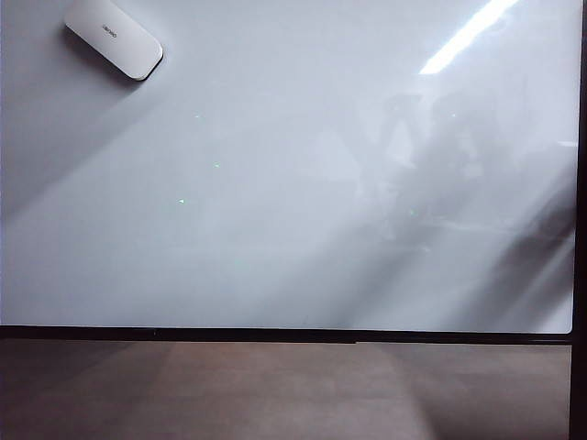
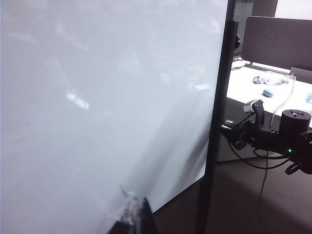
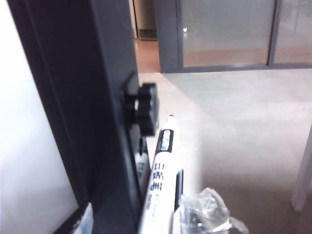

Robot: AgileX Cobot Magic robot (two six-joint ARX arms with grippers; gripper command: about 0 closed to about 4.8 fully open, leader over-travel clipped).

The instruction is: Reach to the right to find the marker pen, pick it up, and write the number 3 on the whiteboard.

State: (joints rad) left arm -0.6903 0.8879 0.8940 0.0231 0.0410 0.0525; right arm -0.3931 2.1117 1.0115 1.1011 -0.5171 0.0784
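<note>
The whiteboard (image 1: 293, 183) fills the exterior view, and no number 3 shows on it. Neither gripper appears there. In the right wrist view the marker pen (image 3: 158, 180), white with black print, lies beside the board's black frame (image 3: 97, 122). My right gripper (image 3: 145, 214) is open. One tape-wrapped finger (image 3: 204, 212) sits just beside the pen, and the other finger (image 3: 84, 219) is off on the frame's side. In the left wrist view my left gripper (image 2: 136, 213) hangs over the whiteboard (image 2: 97, 107) near its corner. Only its tips show, close together.
A white oblong eraser (image 1: 114, 37) lies at the board's top left. A black knob (image 3: 146, 109) sticks out of the frame just above the pen. The right arm (image 2: 287, 141) reaches in beyond the frame (image 2: 219, 107). A brown-grey surface (image 1: 275, 390) runs below the board.
</note>
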